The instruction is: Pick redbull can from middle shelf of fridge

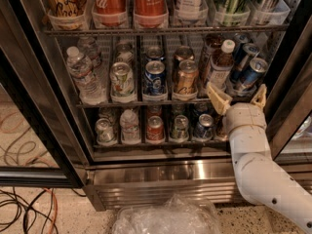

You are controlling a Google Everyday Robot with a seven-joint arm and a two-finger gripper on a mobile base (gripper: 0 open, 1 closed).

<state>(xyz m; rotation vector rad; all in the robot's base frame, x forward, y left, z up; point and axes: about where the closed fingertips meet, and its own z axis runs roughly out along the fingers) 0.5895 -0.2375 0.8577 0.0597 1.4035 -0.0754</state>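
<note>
White two-finger gripper [237, 95], jaws apart, just below slim blue-silver redbull can [249, 75], rt end of dark wire middle shelf [146, 102].

1. the fridge [46, 106] has black door frames and a silver stainless base with a slatted grille.
2. the middle shelf [161, 103] is dark thin wire with clear trays.
3. the redbull can [251, 73] is blue and silver with a shiny silver lid.
4. the wider can [155, 77] is blue with a white label; the can beside it [185, 77] is copper-gold.
5. the water bottle [84, 74] is clear with a white cap.
6. the coca-cola cans [109, 1] are red with white script.
7. the gripper [239, 97], in front of the right end of the middle shelf, has cream-yellow fingers [218, 97] spread apart; the arm [258, 169] is white with small dark dots.
8. the cable [48, 213] is orange on pale speckled floor.
</note>
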